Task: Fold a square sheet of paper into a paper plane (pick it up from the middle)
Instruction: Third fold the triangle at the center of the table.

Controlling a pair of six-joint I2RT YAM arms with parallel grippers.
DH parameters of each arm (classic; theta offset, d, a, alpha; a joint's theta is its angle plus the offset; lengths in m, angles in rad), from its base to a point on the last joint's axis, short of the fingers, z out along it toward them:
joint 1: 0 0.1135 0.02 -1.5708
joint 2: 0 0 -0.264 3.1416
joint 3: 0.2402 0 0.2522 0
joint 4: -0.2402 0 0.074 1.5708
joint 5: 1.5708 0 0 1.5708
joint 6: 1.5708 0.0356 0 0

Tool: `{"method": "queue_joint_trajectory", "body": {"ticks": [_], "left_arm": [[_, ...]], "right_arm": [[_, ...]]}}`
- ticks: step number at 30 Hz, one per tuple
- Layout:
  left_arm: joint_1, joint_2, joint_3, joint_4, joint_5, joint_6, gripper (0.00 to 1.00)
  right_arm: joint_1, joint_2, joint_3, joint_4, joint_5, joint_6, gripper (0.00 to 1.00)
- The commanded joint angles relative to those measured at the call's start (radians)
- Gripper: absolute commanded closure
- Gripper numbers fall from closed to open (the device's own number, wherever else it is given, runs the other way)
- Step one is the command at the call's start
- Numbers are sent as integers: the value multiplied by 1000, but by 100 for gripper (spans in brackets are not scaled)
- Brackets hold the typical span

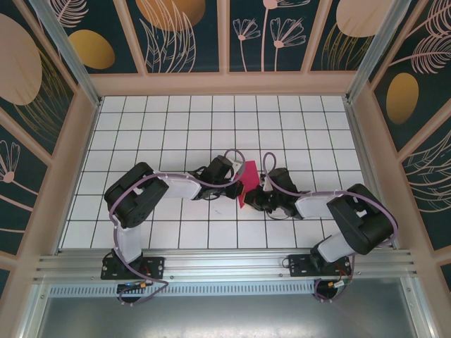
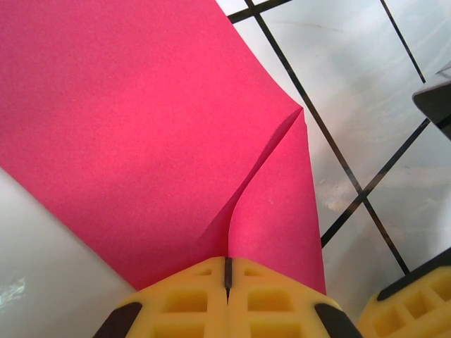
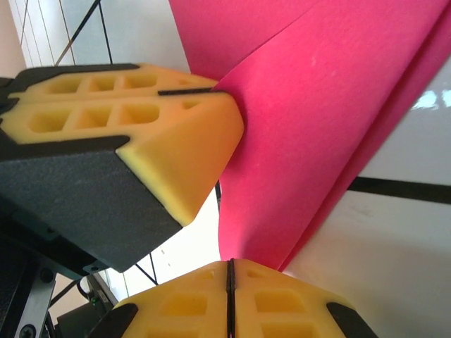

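Note:
The square sheet of paper (image 1: 246, 180) is magenta-pink, folded into layers, and lying mostly flat on the tiles between the two arms. My left gripper (image 1: 237, 187) is shut on it from the left. In the left wrist view the yellow jaws (image 2: 227, 262) pinch the paper (image 2: 141, 127) where a crease runs up and to the right. My right gripper (image 1: 254, 199) is shut on the sheet's near edge from the right. In the right wrist view its jaws (image 3: 229, 265) clamp the paper (image 3: 317, 127), and the left gripper's yellow fingers (image 3: 141, 105) grip the same sheet just above.
The white grid-tiled table (image 1: 176, 120) stretches behind and to both sides of the arms. Patterned walls (image 1: 42, 105) enclose it at the left, back and right. A metal rail (image 1: 225, 264) with the arm bases runs along the near edge.

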Motion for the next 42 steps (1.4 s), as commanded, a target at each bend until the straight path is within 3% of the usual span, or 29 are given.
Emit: {"method": "queue_joint_trajectory", "body": {"ticks": [1, 13, 22, 36, 42], "left_arm": [[3, 32, 9, -72, -19, 24, 100], [3, 37, 7, -65, -18, 11, 100], [3, 37, 9, -67, -29, 9, 100], [4, 32, 9, -57, -16, -1, 100], [3, 33, 9, -56, -19, -4, 100]], "right_arm": [[19, 14, -3, 40, -5, 19, 90], [39, 141, -37, 186, -17, 71, 90], [51, 23, -30, 92, 16, 68, 90], [93, 116, 16, 7, 102, 97, 91], [93, 36, 31, -54, 115, 98, 91]]}}
